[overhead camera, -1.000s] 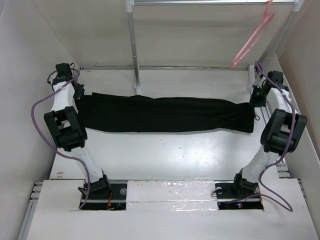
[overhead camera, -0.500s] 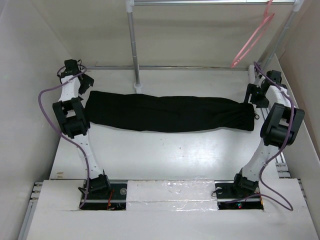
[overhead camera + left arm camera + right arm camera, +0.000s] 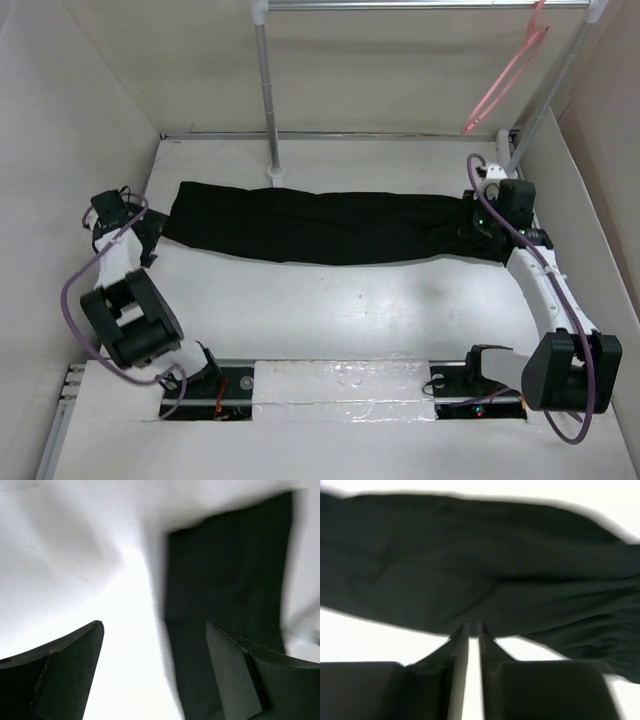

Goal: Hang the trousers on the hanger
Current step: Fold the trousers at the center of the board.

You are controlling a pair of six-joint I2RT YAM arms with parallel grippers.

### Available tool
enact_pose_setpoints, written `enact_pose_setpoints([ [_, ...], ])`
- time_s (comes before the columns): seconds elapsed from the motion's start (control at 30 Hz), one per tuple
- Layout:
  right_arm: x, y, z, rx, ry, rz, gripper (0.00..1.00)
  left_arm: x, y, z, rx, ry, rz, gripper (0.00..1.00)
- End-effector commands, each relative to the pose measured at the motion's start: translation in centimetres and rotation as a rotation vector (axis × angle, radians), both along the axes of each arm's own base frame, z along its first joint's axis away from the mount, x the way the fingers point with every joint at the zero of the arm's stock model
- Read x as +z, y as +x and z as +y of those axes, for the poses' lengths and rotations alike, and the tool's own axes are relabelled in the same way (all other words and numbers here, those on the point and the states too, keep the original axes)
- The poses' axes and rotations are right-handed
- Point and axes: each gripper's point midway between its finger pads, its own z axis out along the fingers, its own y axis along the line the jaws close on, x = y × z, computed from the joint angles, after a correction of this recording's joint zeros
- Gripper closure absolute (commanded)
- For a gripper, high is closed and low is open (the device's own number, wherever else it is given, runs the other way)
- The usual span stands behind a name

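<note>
The trousers (image 3: pixel 330 228) lie stretched long and flat on the counter (image 3: pixel 350 310), probably so that each end can be taken. The left hand (image 3: pixel 154 625) hovers just off their left end, opened wide and holding nothing. The right hand (image 3: pixel 470 626) sits at their right end, closed to a thin slit well above the cloth. It pinches no cloth. The hanger (image 3: pixel 505 80) hangs bare from the rail (image 3: pixel 420 4), above and beyond that right end.
</note>
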Motion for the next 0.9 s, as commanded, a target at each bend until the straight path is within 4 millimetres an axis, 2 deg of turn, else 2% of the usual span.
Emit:
enact_pose_setpoints([
  [0.0, -1.4, -0.9, 3.1, 0.127, 0.062, -0.002, 0.78, -5.2, -0.2, -0.8, -0.032, -0.120, 0.064, 0.20],
  [0.03, -2.2, -1.7, 4.2, 0.168, 0.060, 0.021, 0.68, -6.1, -0.3, -0.2, -0.021, -0.106, 0.099, 0.20],
  [0.1, -3.0, -2.7, 4.6, 0.205, 0.025, 0.042, 0.63, -6.0, 0.6, 0.2, -0.037, -0.077, 0.090, 0.20],
  [0.17, -4.3, -3.7, 4.4, 0.197, 0.017, 0.061, 0.54, -6.7, 1.3, 0.0, -0.050, -0.069, 0.109, 0.20],
  [0.23, -4.4, -4.0, 4.3, 0.194, 0.015, 0.047, 0.49, -8.0, 1.5, -0.1, -0.058, -0.091, 0.133, 0.21],
  [0.37, -5.2, -4.3, 3.6, 0.171, -0.002, 0.073, 0.48, -9.4, 2.7, 0.9, -0.038, -0.095, 0.159, 0.23],
  [0.43, -5.3, -4.1, 2.7, 0.141, -0.001, 0.077, 0.49, -10.8, 2.8, 0.9, -0.038, -0.114, 0.191, 0.29],
  [0.47, -5.2, -4.1, 2.5, 0.132, 0.015, 0.077, 0.49, -10.5, 3.6, 1.0, -0.046, -0.099, 0.184, 0.33],
  [0.5, -5.1, -3.8, 1.7, 0.109, 0.029, 0.072, 0.49, -10.8, 3.4, 1.2, -0.034, -0.097, 0.204, 0.51],
  [0.53, -5.1, -3.7, 1.5, 0.104, 0.043, 0.074, 0.49, -11.0, 3.6, 1.3, -0.039, -0.094, 0.204, 0.61],
  [0.57, -4.8, -3.6, 1.4, 0.102, 0.057, 0.070, 0.49, -10.9, 4.0, 1.5, -0.042, -0.090, 0.194, 0.63],
  [0.6, -4.2, -3.2, 1.0, 0.092, 0.054, 0.058, 0.49, -10.9, 4.3, 1.7, -0.042, -0.085, 0.191, 0.72],
  [0.63, -4.0, -3.0, 0.5, 0.076, 0.051, 0.057, 0.48, -11.4, 4.4, 1.6, -0.050, -0.094, 0.200, 0.76],
  [0.7, -4.0, -2.9, -0.5, 0.053, 0.027, 0.067, 0.48, -11.2, 5.3, 1.9, -0.052, -0.096, 0.188, 0.84],
  [0.77, -4.1, -2.8, -2.1, 0.016, 0.022, 0.069, 0.48, -11.3, 5.9, 2.0, -0.061, -0.100, 0.183, 1.00],
  [0.83, -5.0, -3.3, -3.4, -0.029, 0.025, 0.103, 0.47, -11.0, 5.6, 2.2, -0.052, -0.092, 0.198, 1.00],
  [0.87, -5.5, -3.6, -5.2, -0.096, 0.031, 0.122, 0.47, -10.8, 5.3, 2.1, -0.053, -0.087, 0.201, 1.00],
])
